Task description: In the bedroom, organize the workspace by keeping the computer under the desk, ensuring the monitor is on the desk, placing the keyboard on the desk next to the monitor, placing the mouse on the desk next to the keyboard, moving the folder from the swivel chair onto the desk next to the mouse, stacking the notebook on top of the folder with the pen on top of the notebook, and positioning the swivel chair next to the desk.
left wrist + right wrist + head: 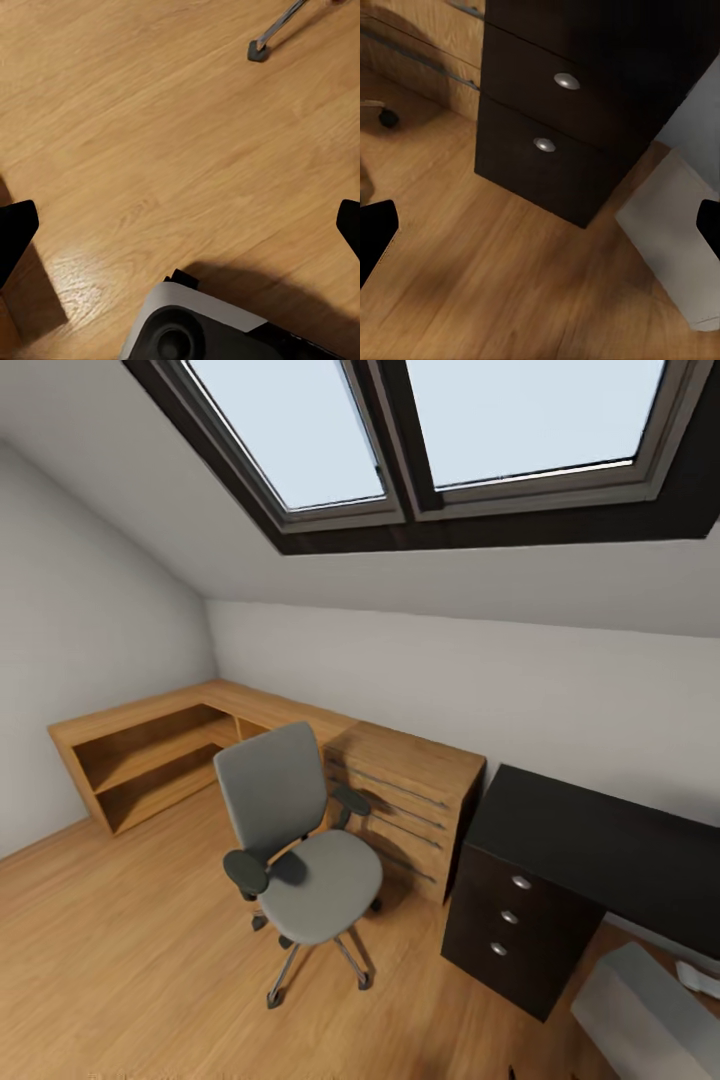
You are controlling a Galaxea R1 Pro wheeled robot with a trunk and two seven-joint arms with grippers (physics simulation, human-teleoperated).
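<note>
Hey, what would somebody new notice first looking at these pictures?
Probably the grey swivel chair standing alone mid-floor, its seat bare. Right of it sits a black desk with round-knobbed drawers, next to a wooden drawer chest. Overhead, two big skylights cut the sloped ceiling.

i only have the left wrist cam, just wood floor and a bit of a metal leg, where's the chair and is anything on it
Observer: In the head view the swivel chair stands in mid-room, in front of a light wood drawer unit. Its grey seat is bare; I see no folder on it.
Operator: and the desk
Observer: A black desk sits right of the chair, with three silver-knobbed drawers at its near end. The visible part of its top is bare.
Operator: computer anywhere
Observer: A pale grey box lies on the floor beside the desk's drawers. It may be the computer; I can't confirm.
Operator: my grippers
Observer: Both wrist views show dark fingertips spread wide at the picture edges, holding nothing.
</note>
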